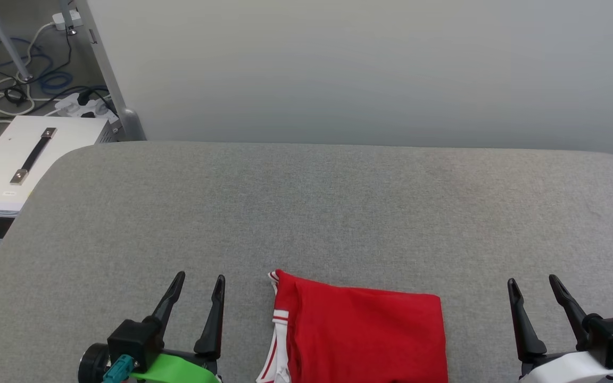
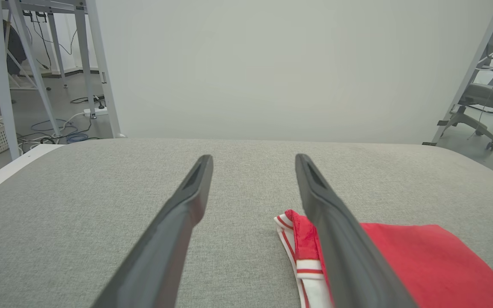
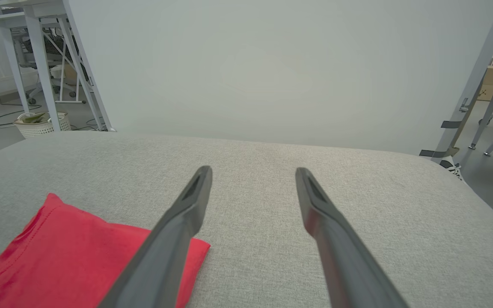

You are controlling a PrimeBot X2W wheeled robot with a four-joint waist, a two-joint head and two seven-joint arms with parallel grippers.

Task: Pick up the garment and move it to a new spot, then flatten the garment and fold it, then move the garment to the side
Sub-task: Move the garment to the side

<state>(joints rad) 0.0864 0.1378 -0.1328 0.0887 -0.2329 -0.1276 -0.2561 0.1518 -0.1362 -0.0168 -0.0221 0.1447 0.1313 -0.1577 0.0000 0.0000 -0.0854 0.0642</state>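
The garment [image 1: 359, 335] lies folded on the desk [image 1: 338, 213] between the two sets of jaws, its far edge running across from one to the other; the left gripper [image 1: 200, 276] is nearer, beside the striped trim; the right gripper [image 1: 532, 279] stands further off; both hover low, jaws spread and empty, pointing forward.

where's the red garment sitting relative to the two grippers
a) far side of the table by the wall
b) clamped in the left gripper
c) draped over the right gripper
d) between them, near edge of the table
d: the garment lies folded on the grey table between the open left gripper and open right gripper, touching neither.
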